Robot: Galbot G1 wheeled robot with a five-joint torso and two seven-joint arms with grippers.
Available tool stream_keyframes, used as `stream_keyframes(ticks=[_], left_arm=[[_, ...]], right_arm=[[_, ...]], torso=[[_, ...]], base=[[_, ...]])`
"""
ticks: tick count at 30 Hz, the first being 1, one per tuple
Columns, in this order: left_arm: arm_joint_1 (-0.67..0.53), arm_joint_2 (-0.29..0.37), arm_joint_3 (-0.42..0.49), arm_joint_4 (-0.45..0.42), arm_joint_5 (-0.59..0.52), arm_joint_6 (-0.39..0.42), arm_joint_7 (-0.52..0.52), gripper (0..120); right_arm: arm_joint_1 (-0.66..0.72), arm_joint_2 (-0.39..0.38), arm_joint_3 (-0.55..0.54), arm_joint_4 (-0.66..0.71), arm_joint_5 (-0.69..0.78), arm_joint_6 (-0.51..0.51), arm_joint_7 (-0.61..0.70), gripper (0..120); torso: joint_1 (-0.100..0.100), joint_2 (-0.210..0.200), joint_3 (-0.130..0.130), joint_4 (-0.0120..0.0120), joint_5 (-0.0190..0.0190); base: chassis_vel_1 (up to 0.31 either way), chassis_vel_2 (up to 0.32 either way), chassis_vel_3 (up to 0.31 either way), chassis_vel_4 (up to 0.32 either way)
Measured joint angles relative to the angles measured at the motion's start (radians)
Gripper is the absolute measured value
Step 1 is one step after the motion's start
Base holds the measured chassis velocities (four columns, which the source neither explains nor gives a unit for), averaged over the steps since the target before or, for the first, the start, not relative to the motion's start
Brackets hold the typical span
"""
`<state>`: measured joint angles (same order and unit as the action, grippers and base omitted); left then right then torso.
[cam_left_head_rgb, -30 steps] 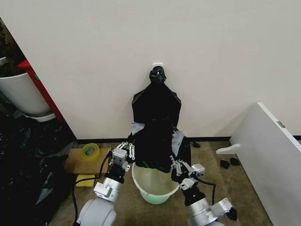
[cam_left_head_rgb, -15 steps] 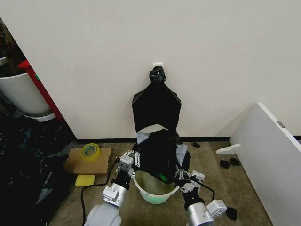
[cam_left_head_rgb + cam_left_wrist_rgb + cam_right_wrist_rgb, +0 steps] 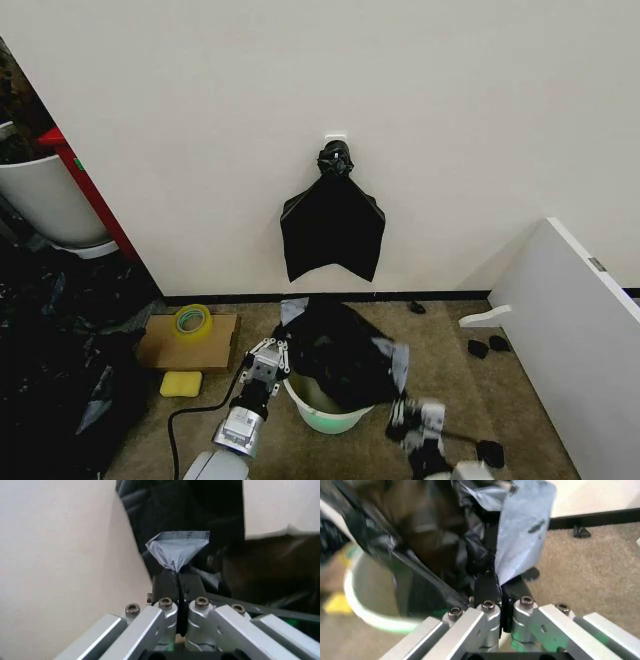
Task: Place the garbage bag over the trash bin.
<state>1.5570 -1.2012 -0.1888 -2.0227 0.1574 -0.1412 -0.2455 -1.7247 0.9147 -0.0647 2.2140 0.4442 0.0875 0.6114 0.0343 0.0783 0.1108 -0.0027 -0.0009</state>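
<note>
Garbage bag [image 3: 340, 352] held over trash bin [image 3: 322, 411] on the carpet, near the wall. Greyish rim pinched on one side by left gripper [image 3: 178, 578], on the other by right gripper [image 3: 492, 580], both clamped tight.

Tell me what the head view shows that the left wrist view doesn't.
Only the head view: the trash bin on the carpet, the right end effector at the bag's other side, and the tape roll on a cardboard box. Only the left wrist view: the greyish rim pinched between shut fingers. Both: the garbage bag and the left end effector.
</note>
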Motion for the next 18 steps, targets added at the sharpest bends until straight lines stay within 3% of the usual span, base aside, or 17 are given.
stream_keyframes(ticks=[7, 18], left_arm=[[0.105, 0.056, 0.011, -0.022, 0.101, 0.130, -0.113, 0], [0.150, 0.083, 0.017, 0.020, 0.183, 0.148, -0.130, 0]], right_arm=[[0.070, 0.000, -0.019, -0.095, -0.091, -0.079, -0.046, 0], [0.055, -0.035, 0.011, -0.187, -0.353, -0.043, -0.146, 0]], torso=[[0.000, 0.000, 0.000, 0.0004, 0.0003], [0.000, 0.000, 0.000, 0.0003, 0.0003]], base=[[0.000, 0.000, 0.000, 0.000], [0.000, 0.000, 0.000, 0.000]])
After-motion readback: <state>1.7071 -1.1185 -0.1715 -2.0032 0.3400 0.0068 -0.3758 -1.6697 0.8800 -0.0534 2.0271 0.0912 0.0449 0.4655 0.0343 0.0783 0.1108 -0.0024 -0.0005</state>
